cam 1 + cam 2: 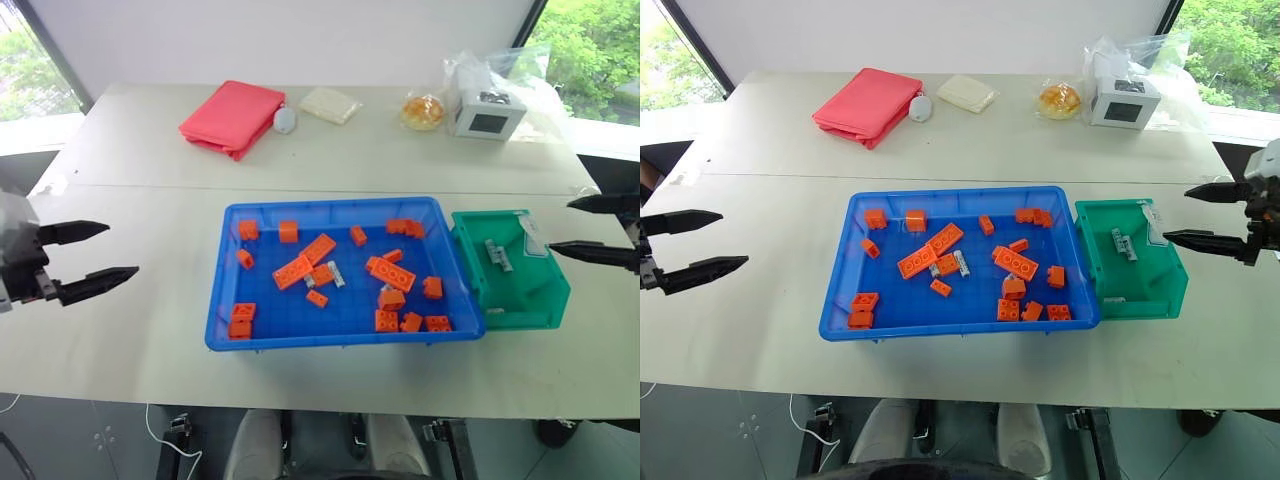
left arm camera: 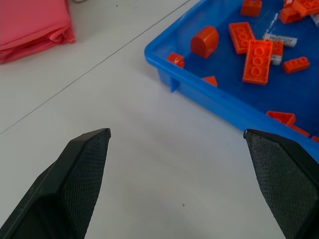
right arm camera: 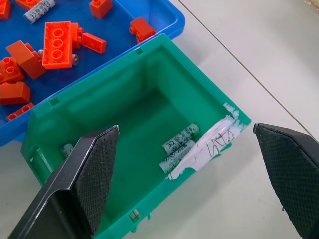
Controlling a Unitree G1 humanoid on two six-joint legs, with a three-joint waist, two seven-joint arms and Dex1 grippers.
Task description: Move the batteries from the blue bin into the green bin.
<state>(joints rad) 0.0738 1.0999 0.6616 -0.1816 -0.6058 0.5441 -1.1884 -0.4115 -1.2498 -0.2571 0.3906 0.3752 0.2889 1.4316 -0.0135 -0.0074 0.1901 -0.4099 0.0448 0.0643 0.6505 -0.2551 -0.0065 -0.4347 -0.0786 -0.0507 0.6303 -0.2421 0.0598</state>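
— Where do the batteries (image 1: 497,254) lie?
— Three in the green bin (image 1: 540,297): two side by side, long axes running near-to-far, and one apart near the near-left corner. Others lie among orange bricks (image 1: 392,273) in the blue bin (image 1: 340,335).
— The jaws?
— Left gripper (image 1: 96,258) and right gripper (image 1: 580,226): both spread apart, empty, above the table (image 1: 130,340).

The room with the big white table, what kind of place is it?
Probably an office or lab room set up for sorting practice. A blue bin of orange bricks sits beside a green bin on a long white table, with windows onto trees.
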